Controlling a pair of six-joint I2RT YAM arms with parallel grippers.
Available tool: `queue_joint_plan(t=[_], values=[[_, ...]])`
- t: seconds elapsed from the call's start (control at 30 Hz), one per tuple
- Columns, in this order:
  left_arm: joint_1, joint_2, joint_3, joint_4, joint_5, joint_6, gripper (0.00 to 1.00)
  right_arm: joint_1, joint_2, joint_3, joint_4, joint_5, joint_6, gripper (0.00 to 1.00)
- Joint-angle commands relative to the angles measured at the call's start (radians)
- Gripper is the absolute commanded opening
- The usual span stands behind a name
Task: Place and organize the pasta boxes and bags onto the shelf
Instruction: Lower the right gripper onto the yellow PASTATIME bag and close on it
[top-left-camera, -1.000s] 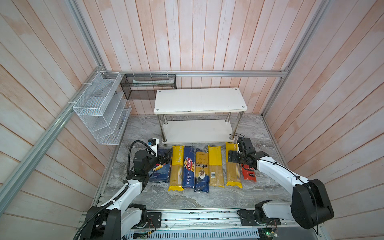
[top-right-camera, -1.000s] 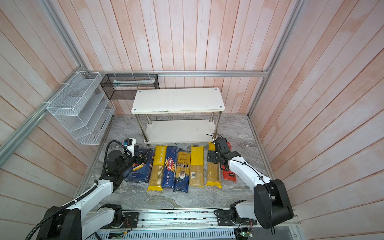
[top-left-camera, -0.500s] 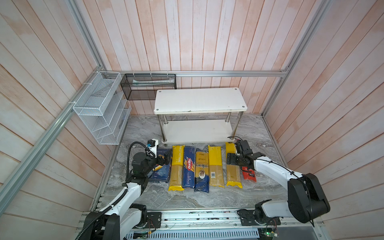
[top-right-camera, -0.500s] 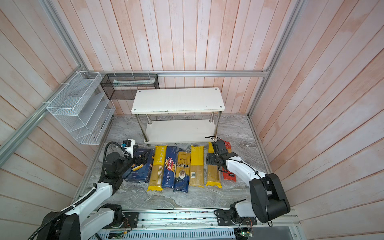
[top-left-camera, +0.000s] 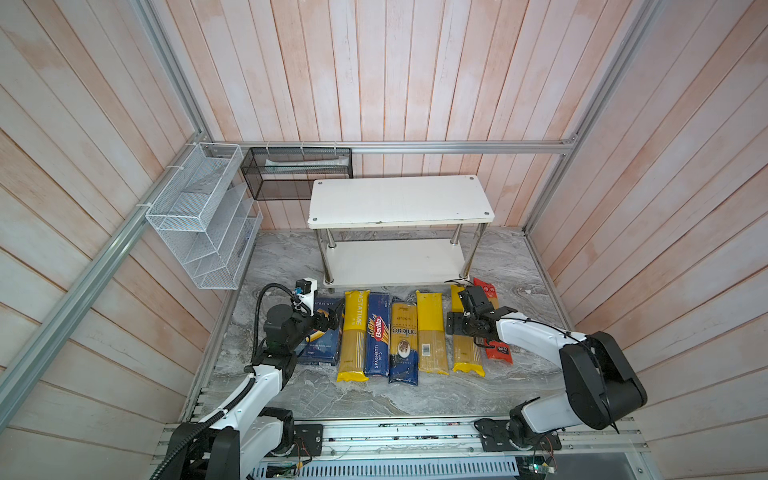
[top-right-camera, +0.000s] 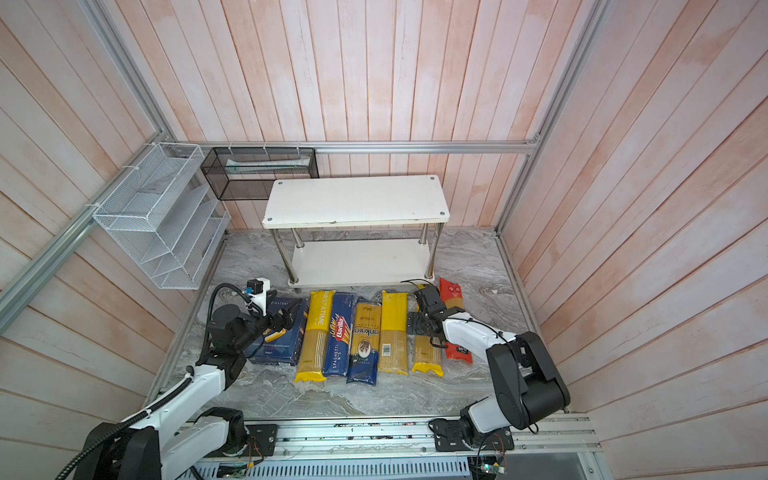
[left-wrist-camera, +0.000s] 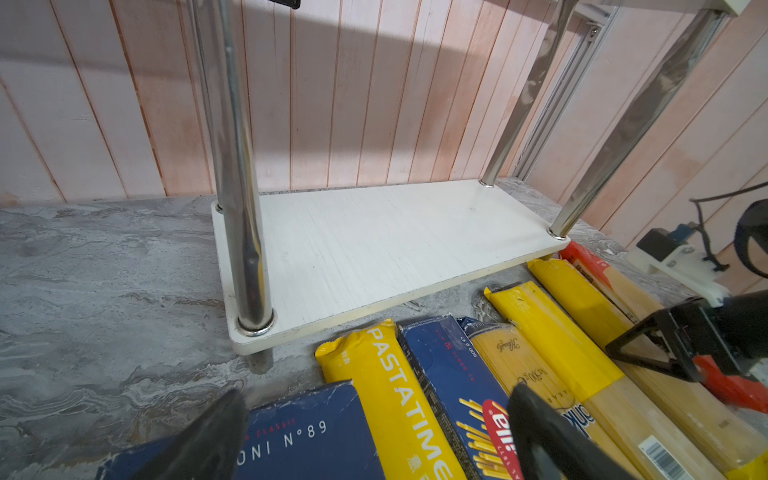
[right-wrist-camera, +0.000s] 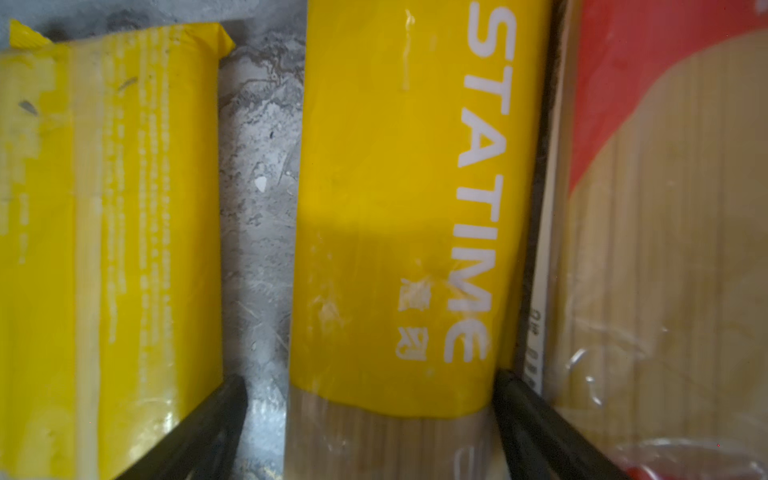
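Right hand (right-wrist-camera: 368, 384) gaping wide, straddling yellow PASTATIME bag (right-wrist-camera: 395, 199) lying on counter (right-wrist-camera: 257, 166) before shelf (top-left-camera: 395, 262), holding nothing; should be lowering fully, keeping finger clear of red bag (right-wrist-camera: 665, 145), closing gently

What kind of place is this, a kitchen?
Probably a robot test cell, not a kitchen: plank walls on an aluminium frame enclose the marble-look tabletop, and two robot arms stand on a rail.
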Motion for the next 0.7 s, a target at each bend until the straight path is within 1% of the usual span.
queue_joint_plan(t=[0.0, 0.1, 0.4, 0.53, 0.67], values=[[-0.002, 0.006, 0.004, 0.015, 0.016, 0.015, 1.00, 0.015, 0.025, 0.011, -0.028, 0.016, 0.032, 0.92], [-0.002, 0.006, 0.003, 0.016, 0.017, 0.015, 1.00, 0.014, 0.029, 0.004, -0.025, 0.021, 0.038, 0.92], [-0.002, 0.004, 0.002, 0.015, 0.017, 0.016, 1.00, 0.013, 0.072, 0.036, -0.118, 0.128, 0.025, 0.92], [-0.002, 0.007, 0.005, 0.014, 0.018, 0.015, 1.00, 0.014, 0.109, 0.058, -0.145, 0.136, 0.017, 0.92], [-0.002, 0.010, 0.008, 0.013, 0.022, 0.017, 1.00, 0.016, 0.119, 0.060, -0.135, 0.121, 0.024, 0.92]])
